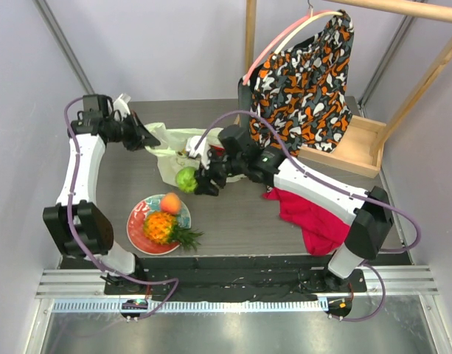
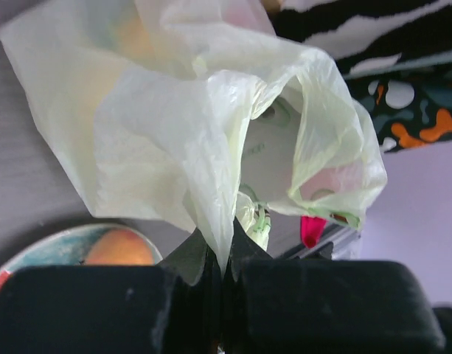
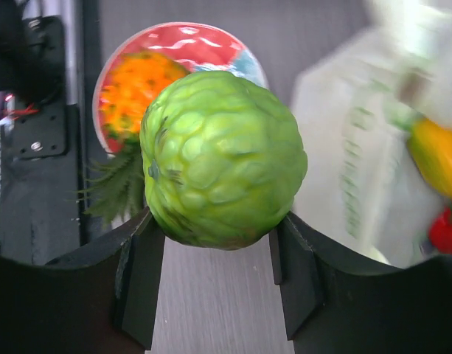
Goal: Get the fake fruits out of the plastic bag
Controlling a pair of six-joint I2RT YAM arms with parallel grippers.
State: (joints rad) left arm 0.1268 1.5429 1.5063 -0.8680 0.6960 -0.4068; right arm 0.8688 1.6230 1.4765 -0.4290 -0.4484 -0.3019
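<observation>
left hand point(image 2: 222, 257) – pinched shut on plastic bag point(image 2: 174, 133), mid-counter toward far edge | right hand point(image 3: 218, 247) – partly spread, gripping green fruit point(image 3: 222, 158) beside bag | pineapple point(image 1: 161, 227), peach point(image 1: 171, 203) on plate point(image 1: 137, 234), near-left edge

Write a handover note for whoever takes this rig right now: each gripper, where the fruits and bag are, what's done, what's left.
Left gripper: shut on a fold of the plastic bag, holding it up.
Right gripper: closed on the green fruit, outside the bag, not yet on the plate.
Done: pineapple and peach lie on the plate.
Left: set the green fruit down. A yellow-orange fruit and a red piece show at the bag. Whether more is inside I cannot tell.
</observation>
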